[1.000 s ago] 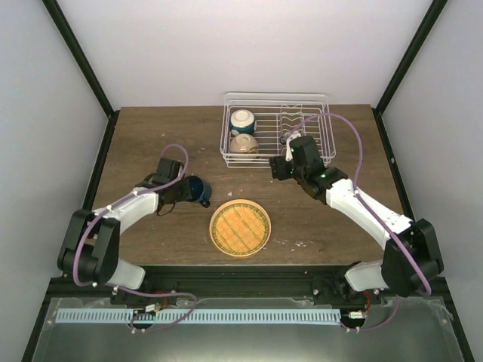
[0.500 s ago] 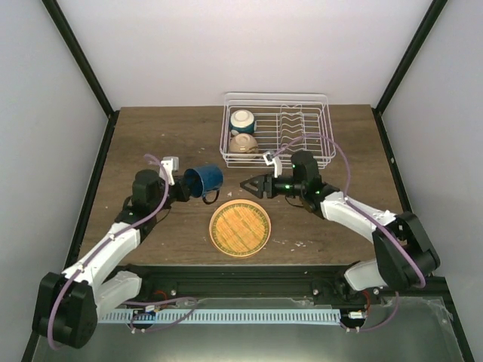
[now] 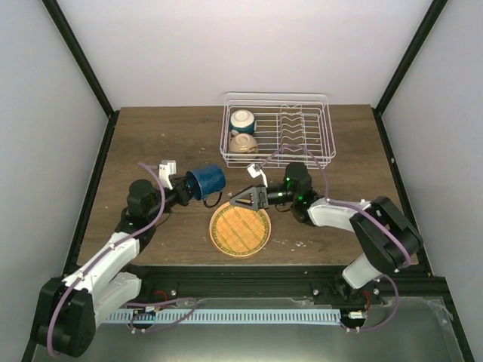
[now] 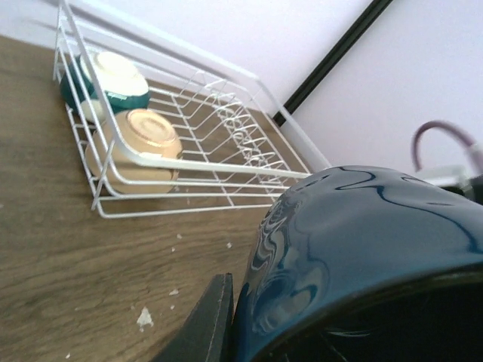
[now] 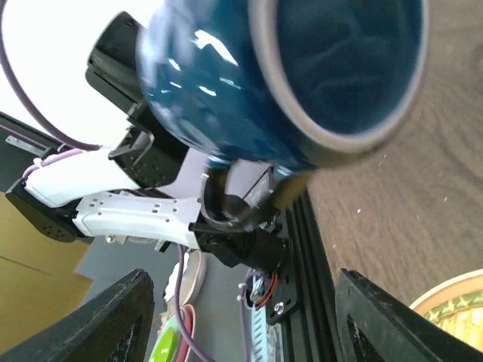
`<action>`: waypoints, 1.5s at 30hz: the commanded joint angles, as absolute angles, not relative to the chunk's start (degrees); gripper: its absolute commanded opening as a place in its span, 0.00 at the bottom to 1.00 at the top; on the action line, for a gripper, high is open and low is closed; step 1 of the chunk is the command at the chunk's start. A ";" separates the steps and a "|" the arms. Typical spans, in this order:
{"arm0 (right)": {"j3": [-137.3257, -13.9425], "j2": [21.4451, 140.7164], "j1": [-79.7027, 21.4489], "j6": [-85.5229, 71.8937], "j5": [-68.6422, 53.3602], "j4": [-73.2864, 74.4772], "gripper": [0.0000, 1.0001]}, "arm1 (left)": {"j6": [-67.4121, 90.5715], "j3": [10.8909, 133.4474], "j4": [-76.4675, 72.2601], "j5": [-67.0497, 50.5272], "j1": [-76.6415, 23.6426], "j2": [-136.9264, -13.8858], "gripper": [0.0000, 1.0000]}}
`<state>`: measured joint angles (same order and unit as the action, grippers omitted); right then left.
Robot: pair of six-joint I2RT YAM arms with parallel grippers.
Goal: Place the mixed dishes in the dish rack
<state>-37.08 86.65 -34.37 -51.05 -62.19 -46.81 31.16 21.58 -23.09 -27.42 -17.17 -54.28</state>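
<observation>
Mid-air handover: the left gripper [image 3: 189,189], closed on the dark blue cup [image 3: 205,181], holds it near the dish rack [image 3: 306,133], base towards the right gripper [image 3: 238,200], whose wide-spread jaws should straddle the handle squarely before closing.

Left wrist view cuts the blue cup [image 4: 362,249] off from 3 to 6 o'clock; right wrist view blurs it and crops the orange plate [image 5: 456,305] at 5 o'clock.
</observation>
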 commanded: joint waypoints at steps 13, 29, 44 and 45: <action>-45.63 97.41 -39.77 -59.52 -65.48 -62.70 0.61 | 32.99 20.03 -30.77 -29.29 -17.15 -49.48 0.00; -49.28 102.88 -41.27 -64.16 -65.93 -72.01 0.32 | 34.23 17.90 -35.27 -29.81 -17.23 -51.24 0.00; -49.44 97.85 -40.98 -53.38 -60.46 -60.11 0.05 | 31.83 16.80 -32.46 -27.12 -17.23 -52.54 0.12; -49.48 97.49 -40.76 -52.35 -59.91 -58.67 0.04 | 31.53 16.74 -31.82 -26.68 -17.23 -52.22 0.14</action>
<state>-46.52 101.67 -40.60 -63.61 -65.25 -61.41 30.89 16.71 -36.73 -29.45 -17.06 -53.45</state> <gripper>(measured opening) 0.183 0.113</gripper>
